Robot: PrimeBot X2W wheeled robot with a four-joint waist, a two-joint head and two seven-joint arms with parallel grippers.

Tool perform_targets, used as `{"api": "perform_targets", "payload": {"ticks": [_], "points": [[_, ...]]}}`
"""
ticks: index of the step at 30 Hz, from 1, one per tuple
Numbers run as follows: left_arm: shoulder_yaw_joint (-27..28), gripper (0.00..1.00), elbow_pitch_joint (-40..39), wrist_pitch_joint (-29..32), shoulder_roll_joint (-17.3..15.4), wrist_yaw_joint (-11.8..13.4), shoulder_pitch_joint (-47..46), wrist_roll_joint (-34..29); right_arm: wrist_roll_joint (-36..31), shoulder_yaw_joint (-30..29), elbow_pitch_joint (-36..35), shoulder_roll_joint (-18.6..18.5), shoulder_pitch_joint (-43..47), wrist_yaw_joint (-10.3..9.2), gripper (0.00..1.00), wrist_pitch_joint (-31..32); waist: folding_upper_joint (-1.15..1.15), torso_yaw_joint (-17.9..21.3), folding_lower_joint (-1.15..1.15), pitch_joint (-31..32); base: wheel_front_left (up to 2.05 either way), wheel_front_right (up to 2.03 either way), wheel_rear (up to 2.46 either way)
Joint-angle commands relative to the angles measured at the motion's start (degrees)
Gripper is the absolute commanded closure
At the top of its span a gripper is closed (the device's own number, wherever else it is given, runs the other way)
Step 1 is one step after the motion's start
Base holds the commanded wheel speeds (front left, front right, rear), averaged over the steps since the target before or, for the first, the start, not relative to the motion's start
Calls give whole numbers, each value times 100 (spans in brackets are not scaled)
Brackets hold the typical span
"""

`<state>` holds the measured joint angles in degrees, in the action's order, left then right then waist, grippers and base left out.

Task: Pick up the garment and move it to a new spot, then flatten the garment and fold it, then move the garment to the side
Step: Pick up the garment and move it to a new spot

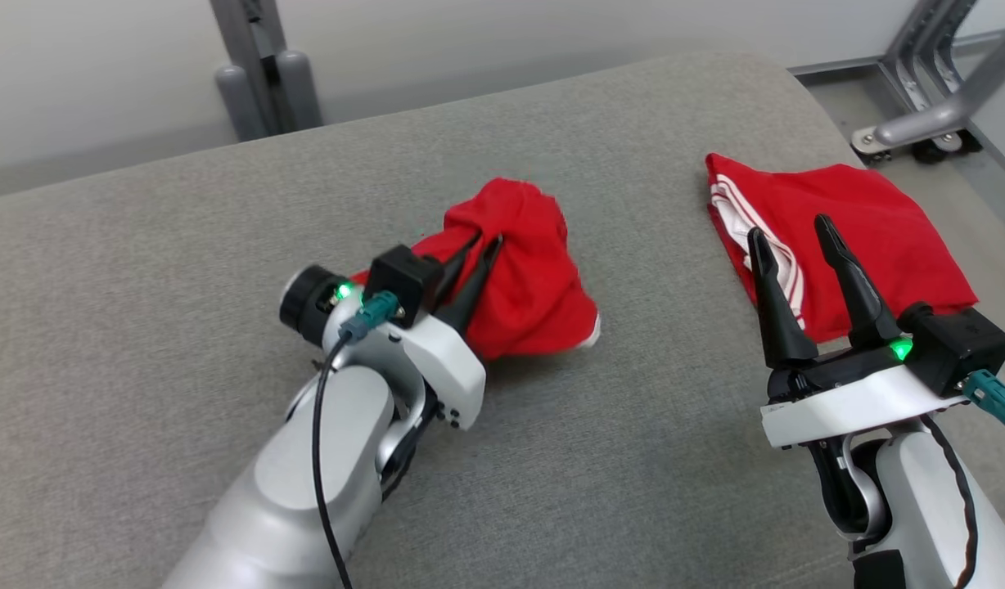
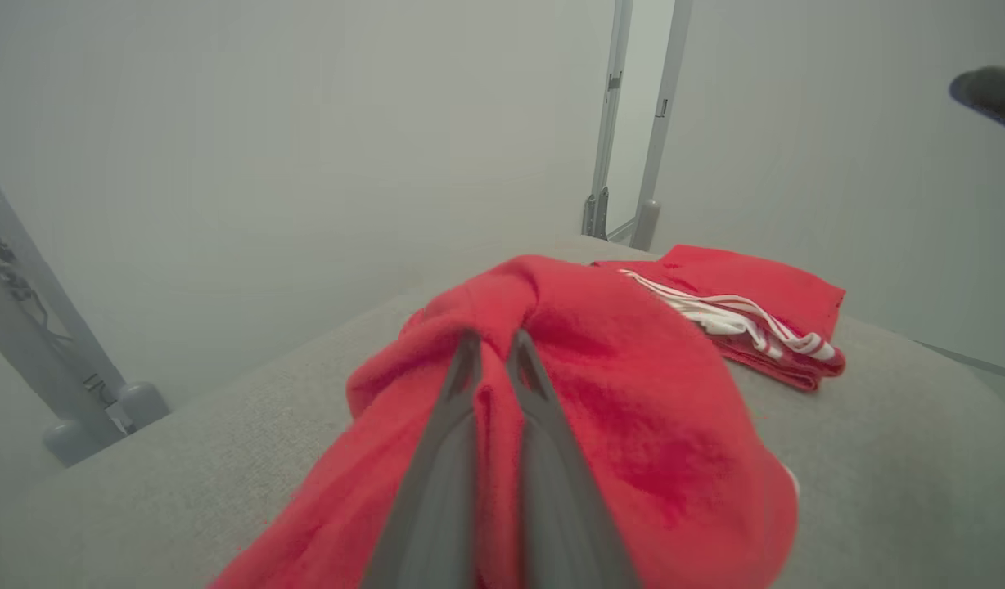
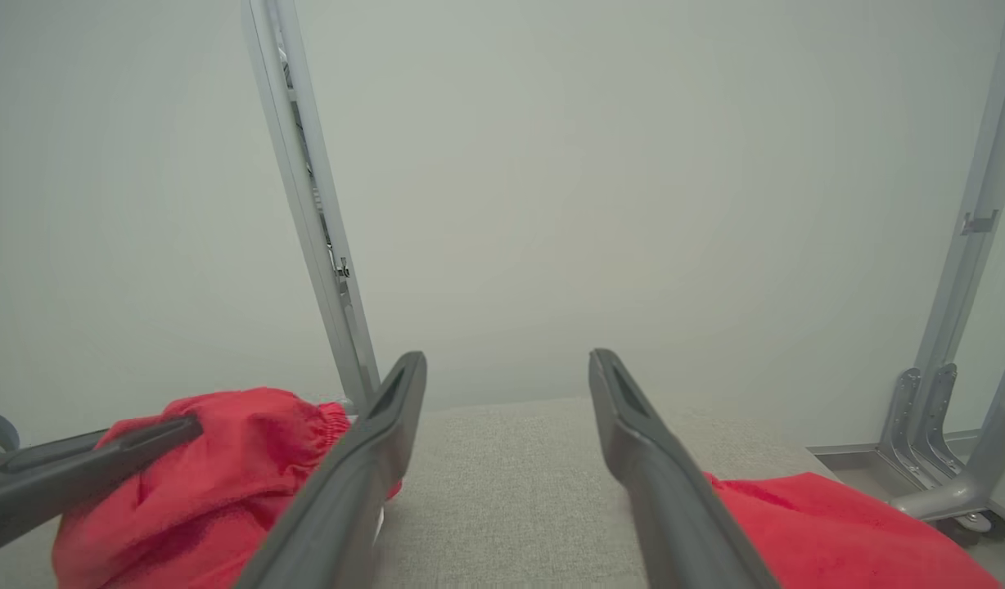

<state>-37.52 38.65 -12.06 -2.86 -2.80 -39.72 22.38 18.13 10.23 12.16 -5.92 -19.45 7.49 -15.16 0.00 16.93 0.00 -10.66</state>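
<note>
A crumpled red garment (image 1: 523,270) is bunched up at the middle of the grey padded surface (image 1: 224,221). My left gripper (image 1: 484,240) is shut on a fold of it, and the cloth drapes around the fingers (image 2: 461,384) in the left wrist view, where the garment (image 2: 633,409) hangs over both sides. My right gripper (image 1: 789,231) stands open above the near edge of a second red garment (image 1: 871,237), touching nothing. From the right wrist, the open gripper (image 3: 507,364) points over the bare surface, with the bunched garment (image 3: 224,458) at the left.
The second red garment with white stripes (image 2: 740,315) lies folded flat at the right of the surface. Grey metal frame legs stand behind the surface (image 1: 265,74) and at the far right (image 1: 928,106). The surface's rounded edge falls off at the right.
</note>
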Motion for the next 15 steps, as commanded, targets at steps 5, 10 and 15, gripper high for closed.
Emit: {"api": "perform_targets", "payload": {"ticks": [5, 10, 15], "points": [[-457, 0, -15, -187, -26, 17, 143, 492, 12, -56, 45, -16, 44, 1, 0, -7, 0, 88, 0, 1, 0, 0, 0], [-327, 0, -97, -296, -15, 242, -10, 636, -26, -105, 88, -7, 119, 1, 0, -7, 0, -93, 0, 151, 0, 0, 0], [138, 0, -482, -305, -230, 422, -27, 423, -32, -101, 115, -34, 164, 1, 0, -7, 0, -300, 0, 254, 0, 0, 0]]}}
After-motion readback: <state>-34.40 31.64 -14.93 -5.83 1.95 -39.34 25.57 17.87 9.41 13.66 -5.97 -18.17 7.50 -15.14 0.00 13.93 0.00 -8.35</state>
